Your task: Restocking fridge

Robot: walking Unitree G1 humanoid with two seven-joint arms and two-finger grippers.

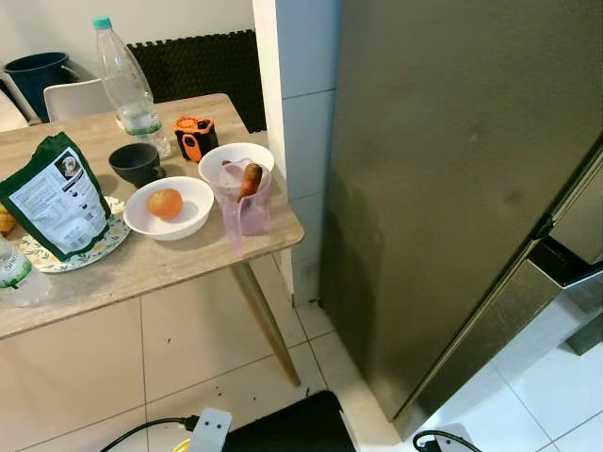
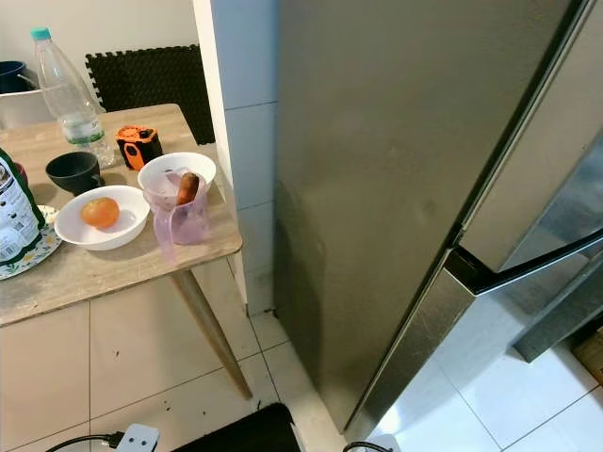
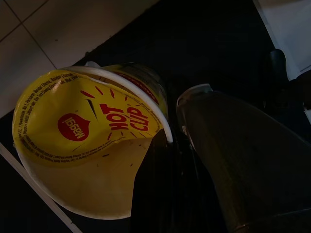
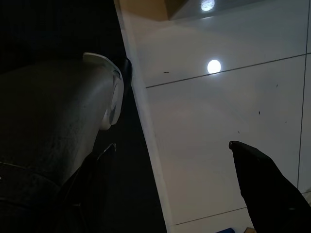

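Observation:
The tall dark steel fridge [image 1: 452, 188] stands shut on the right, just past the table's corner. In the left wrist view my left gripper [image 3: 165, 165] hangs low over the floor, shut on a yellow "Hot Cup" noodle cup [image 3: 82, 145]; its fingers are mostly lost in shadow. My right gripper [image 4: 180, 189] hangs beside my leg above white tiles, open with nothing in it, one black finger [image 4: 265, 187] showing clearly.
A wooden table [image 1: 141, 273] on the left holds a white bowl with an orange [image 1: 165, 202], a purple jug with a carrot [image 1: 243, 202], a black cup [image 1: 137, 162], a water bottle [image 1: 127, 85] and a green bag [image 1: 52, 198]. Part of my left arm and a black mat [image 1: 292, 428] show below.

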